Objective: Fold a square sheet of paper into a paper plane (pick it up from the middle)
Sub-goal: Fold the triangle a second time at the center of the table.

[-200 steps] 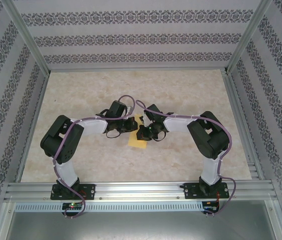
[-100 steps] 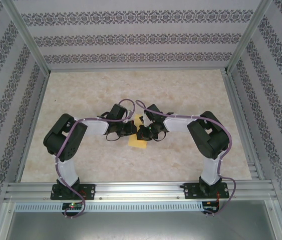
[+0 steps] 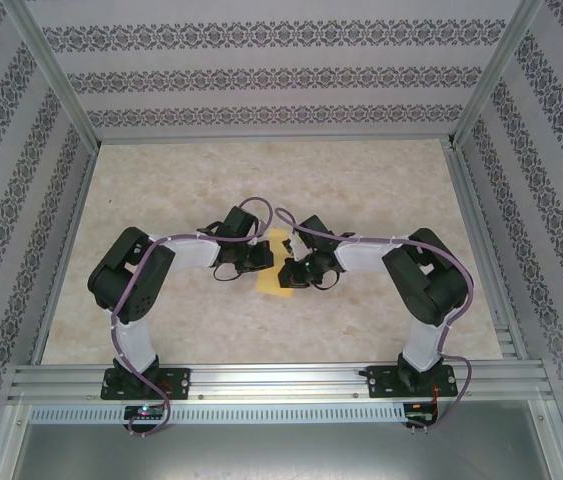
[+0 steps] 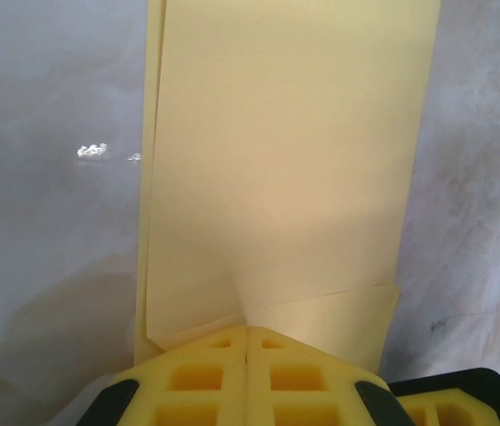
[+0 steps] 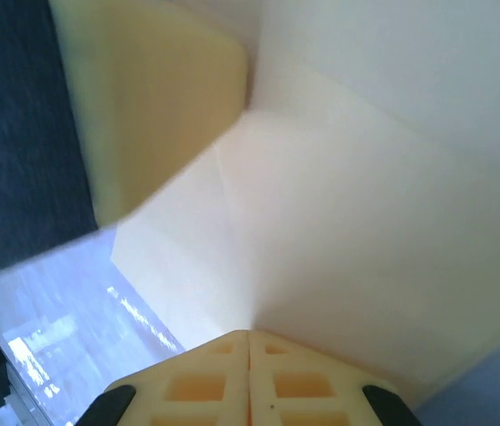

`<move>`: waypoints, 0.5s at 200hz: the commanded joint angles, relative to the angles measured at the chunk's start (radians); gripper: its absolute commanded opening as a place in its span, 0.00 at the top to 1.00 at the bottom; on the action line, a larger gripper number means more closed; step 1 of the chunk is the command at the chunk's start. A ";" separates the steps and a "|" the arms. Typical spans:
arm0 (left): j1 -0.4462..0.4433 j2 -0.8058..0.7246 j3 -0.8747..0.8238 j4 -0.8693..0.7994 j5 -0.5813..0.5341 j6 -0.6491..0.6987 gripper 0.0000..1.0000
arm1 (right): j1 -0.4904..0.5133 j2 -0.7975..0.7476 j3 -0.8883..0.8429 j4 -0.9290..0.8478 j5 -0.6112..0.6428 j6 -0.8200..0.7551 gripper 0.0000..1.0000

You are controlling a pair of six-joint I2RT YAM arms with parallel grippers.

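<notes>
**Near edge.** Aluminium rail across the front, carrying both arm bases. The left arm and the right arm rise from it and bend inward toward each other. Purple cable runs along each.

**Middle of the desk.** Left claw and right claw meet close together over the square sheet of paper. From above it shows as a small yellow-orange patch lying between and just below them, around the centre of the desk.

**Left claw, wrist view**. The yellow fingers are clenched tip to tip on the near edge of the sheet. The paper runs away from the tips as a long folded panel, with a second layer peeking out along its left side and a small flap at the near right corner. Pale marbled desk lies on either side.

**Right claw, wrist view**. The fingers are pressed together, pinching the sheet. It fans upward from the tips with a crease, and a yellow finger of the left claw shows at the top left. The view is blurred.

**Far side.** Bare marbled desk, then a wall of patterned striped paper behind metal frame posts.
</notes>
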 commanded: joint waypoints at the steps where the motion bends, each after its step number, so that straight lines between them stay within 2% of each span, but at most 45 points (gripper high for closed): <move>1: 0.006 0.066 -0.022 -0.125 -0.131 -0.013 1.00 | 0.004 -0.025 -0.073 -0.102 0.013 -0.022 0.92; 41: 0.006 0.065 -0.017 -0.123 -0.120 -0.012 1.00 | 0.010 -0.081 -0.132 -0.132 0.023 -0.031 0.92; 73: 0.006 0.062 -0.011 -0.095 -0.079 -0.014 1.00 | 0.008 -0.122 -0.114 -0.162 0.046 -0.042 0.92; 100: 0.006 0.036 0.019 -0.065 -0.012 -0.026 0.97 | -0.019 -0.201 -0.076 -0.089 0.070 0.026 0.90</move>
